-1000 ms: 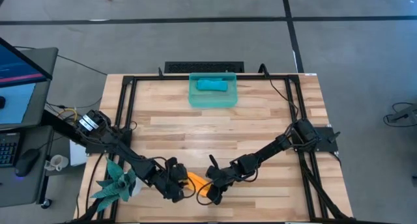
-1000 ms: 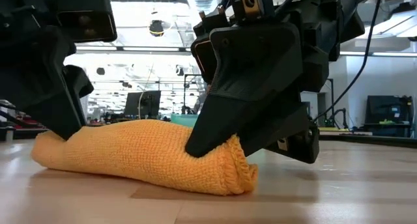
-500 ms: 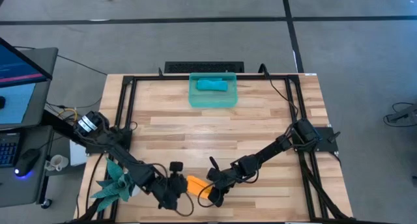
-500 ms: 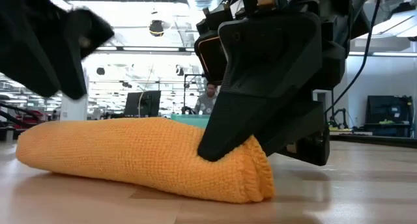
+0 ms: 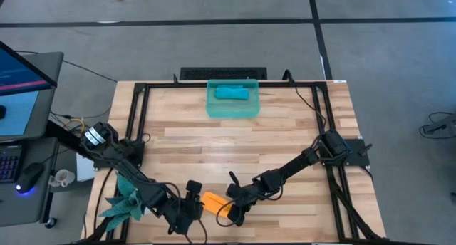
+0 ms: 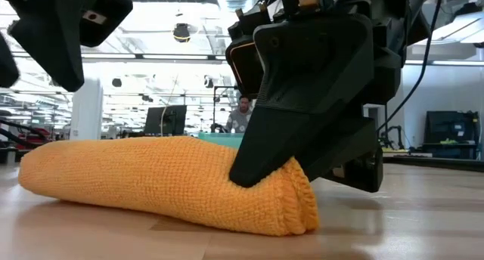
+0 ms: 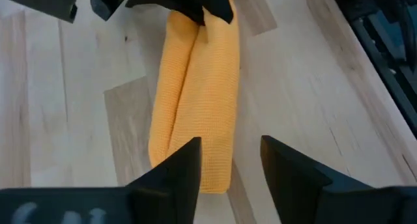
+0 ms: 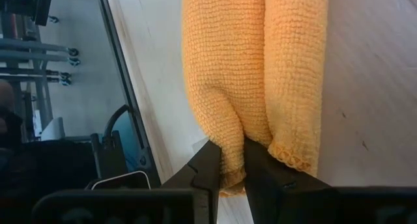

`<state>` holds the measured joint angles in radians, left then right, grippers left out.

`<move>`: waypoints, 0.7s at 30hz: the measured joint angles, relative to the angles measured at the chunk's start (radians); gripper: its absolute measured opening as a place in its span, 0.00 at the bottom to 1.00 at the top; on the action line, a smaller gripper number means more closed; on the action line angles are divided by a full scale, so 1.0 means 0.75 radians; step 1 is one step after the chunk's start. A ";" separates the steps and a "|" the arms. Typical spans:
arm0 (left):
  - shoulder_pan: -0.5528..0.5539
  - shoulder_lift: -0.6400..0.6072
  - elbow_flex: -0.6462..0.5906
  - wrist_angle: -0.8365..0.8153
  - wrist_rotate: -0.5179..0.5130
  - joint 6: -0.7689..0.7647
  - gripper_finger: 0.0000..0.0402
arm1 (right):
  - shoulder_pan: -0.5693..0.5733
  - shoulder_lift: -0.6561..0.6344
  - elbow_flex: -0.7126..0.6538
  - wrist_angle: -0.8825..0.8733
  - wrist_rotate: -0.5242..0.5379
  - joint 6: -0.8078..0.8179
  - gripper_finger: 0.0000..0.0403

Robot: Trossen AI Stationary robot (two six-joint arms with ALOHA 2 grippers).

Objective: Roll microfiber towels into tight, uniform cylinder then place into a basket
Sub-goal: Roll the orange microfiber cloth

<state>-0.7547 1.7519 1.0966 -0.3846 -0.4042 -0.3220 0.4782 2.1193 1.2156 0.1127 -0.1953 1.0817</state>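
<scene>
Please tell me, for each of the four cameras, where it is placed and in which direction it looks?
High: overhead, straight down; both arms, basket.
Low: table height, level across; right end effector pinching the orange towel.
Left wrist: past open left end effector at the towel.
Right wrist: past its fingers shut on the towel.
All four share the towel.

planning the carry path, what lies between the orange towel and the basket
Only bare wooden table, seen in the high view, separates the orange towel near the front edge from the basket at the back.
</scene>
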 joint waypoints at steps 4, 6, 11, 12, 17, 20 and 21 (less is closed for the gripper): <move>0.021 0.000 -0.048 0.126 -0.001 0.001 0.46 | 0.000 0.000 0.000 0.000 0.002 -0.001 0.20; 0.033 0.001 -0.097 0.225 0.003 -0.015 0.48 | 0.000 0.000 0.000 0.000 0.003 -0.003 0.20; 0.051 0.001 -0.189 0.356 0.007 -0.015 0.49 | -0.001 0.000 0.000 0.001 0.003 -0.006 0.20; 0.054 0.001 -0.201 0.361 0.018 -0.015 0.49 | -0.001 0.000 0.000 0.001 0.003 -0.007 0.20; 0.065 0.002 -0.284 0.482 0.036 -0.003 0.49 | -0.001 -0.001 0.000 0.001 -0.002 -0.008 0.20; 0.067 0.033 -0.309 0.602 0.054 0.033 0.49 | -0.001 -0.001 0.000 0.001 -0.003 -0.009 0.20; 0.067 0.047 -0.314 0.603 0.051 0.038 0.49 | -0.001 -0.001 0.000 0.002 -0.003 -0.010 0.20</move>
<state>-0.7044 1.7870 0.8613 0.0678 -0.3659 -0.2937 0.4773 2.1189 1.2156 0.1139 -0.1976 1.0744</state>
